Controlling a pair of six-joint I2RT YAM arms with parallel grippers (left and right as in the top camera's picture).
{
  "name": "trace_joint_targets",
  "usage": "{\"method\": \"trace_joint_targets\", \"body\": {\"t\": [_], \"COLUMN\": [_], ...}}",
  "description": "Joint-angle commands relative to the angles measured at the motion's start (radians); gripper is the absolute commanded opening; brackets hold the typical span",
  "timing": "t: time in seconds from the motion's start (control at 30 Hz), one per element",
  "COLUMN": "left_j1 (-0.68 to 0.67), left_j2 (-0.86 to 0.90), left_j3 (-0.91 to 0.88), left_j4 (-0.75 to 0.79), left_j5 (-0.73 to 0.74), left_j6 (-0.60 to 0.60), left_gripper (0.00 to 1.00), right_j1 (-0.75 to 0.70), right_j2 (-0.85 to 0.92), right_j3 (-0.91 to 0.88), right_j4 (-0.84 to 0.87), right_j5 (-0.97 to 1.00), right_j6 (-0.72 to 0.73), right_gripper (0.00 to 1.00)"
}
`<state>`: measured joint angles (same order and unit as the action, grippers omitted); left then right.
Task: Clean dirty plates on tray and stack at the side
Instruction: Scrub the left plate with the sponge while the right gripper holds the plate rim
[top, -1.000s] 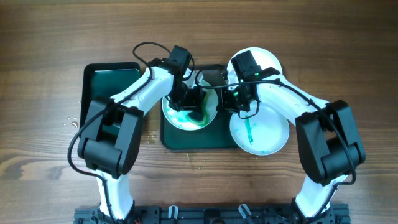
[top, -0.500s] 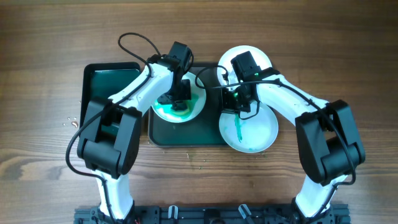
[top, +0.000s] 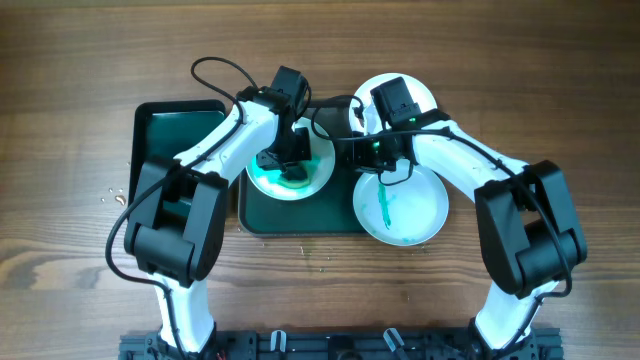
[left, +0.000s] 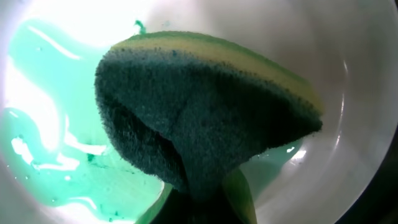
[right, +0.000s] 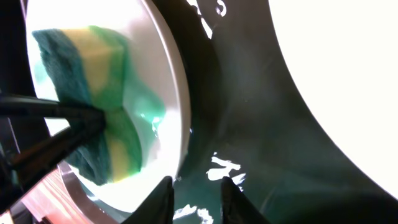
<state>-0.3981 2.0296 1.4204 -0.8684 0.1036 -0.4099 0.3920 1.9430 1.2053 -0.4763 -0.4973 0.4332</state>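
On the dark green tray (top: 300, 215) sits a white plate (top: 318, 172) flooded with green smear. My left gripper (top: 283, 165) is shut on a green and yellow sponge (left: 205, 112) and presses it into that plate (left: 50, 124). My right gripper (top: 352, 152) hangs at the plate's right rim (right: 177, 93). Its fingers (right: 165, 199) are slightly open and hold nothing, with tray (right: 249, 124) showing between them. A second plate (top: 405, 210), with a green streak, lies on the tray's right end. Behind it is a plain white plate (top: 425, 95).
The smaller dark green sponge tray (top: 175, 150) lies at the left, beside the left arm. Black cables loop above both wrists. Bare wooden table lies in front of the tray and at both far sides.
The tray with its plate and the streaked plate slid left. My right gripper opened and let go of the plate's rim. The sponge stays pressed on the plate.
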Motion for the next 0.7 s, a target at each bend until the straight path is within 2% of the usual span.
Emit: {"method": "trace_joint_targets", "body": {"t": [0.0, 0.37, 0.5, 0.67], "left_j1": [0.009, 0.008, 0.008, 0.008], "left_j2": [0.016, 0.016, 0.016, 0.016], "left_j3": [0.002, 0.002, 0.002, 0.002], "left_j4": [-0.007, 0.003, 0.003, 0.004], "left_j5": [0.087, 0.162, 0.167, 0.169], "left_j6": [-0.018, -0.025, -0.025, -0.024], "left_gripper": [0.04, 0.04, 0.04, 0.04], "right_j1": [0.002, 0.010, 0.016, 0.021], "right_j2": [0.028, 0.096, 0.110, 0.128], "right_j3": [-0.003, -0.003, -0.003, -0.003], "right_j4": [0.025, 0.091, 0.130, 0.142], "right_j5": [-0.024, -0.045, -0.025, -0.011], "right_j6": [0.017, 0.039, 0.085, 0.120], "right_gripper": [0.27, 0.25, 0.06, 0.04]}}
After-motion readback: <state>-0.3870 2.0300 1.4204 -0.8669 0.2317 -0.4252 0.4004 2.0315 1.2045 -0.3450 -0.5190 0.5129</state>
